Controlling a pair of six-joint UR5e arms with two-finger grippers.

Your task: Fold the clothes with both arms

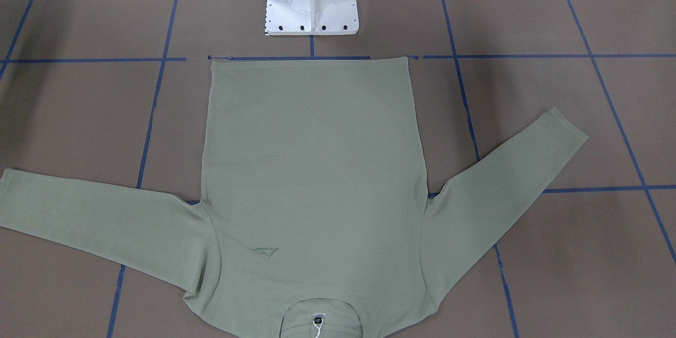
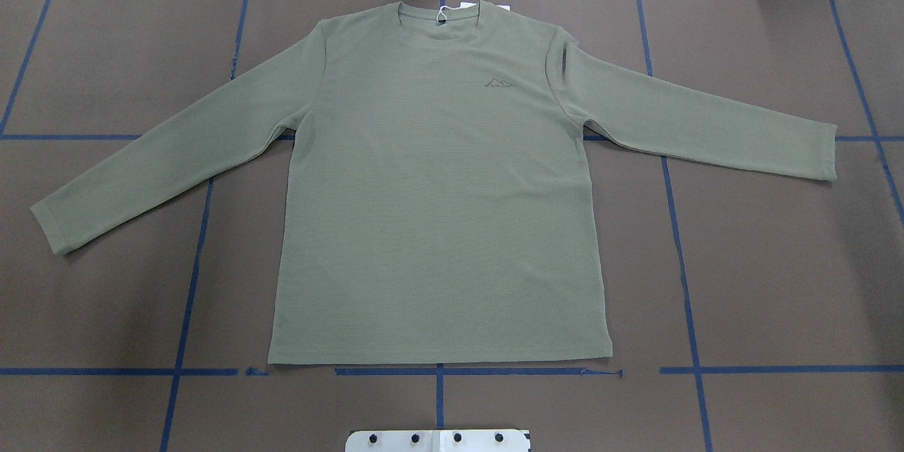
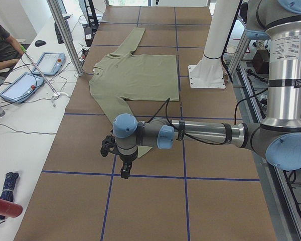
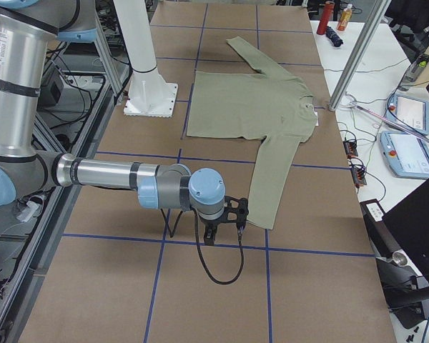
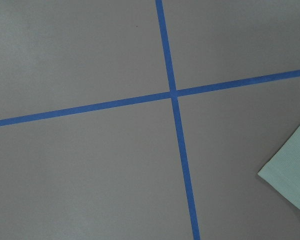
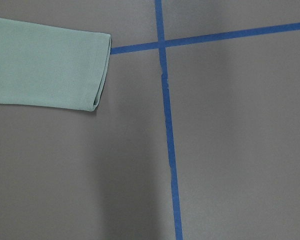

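The sage-green long-sleeved shirt lies flat and face up on the brown table, both sleeves spread out, collar and white tag away from the robot's base. My left gripper hangs over the table just past the end of the near sleeve; the left wrist view catches only a cuff corner. My right gripper hovers beside the other sleeve's end, whose cuff appears in the right wrist view. Neither gripper's fingers appear in the overhead or wrist views, so I cannot tell whether they are open or shut.
The white pedestal base stands behind the shirt's hem. Blue tape lines grid the table. A side bench holds tablets, cables and a red bottle; a seated person is at its far end.
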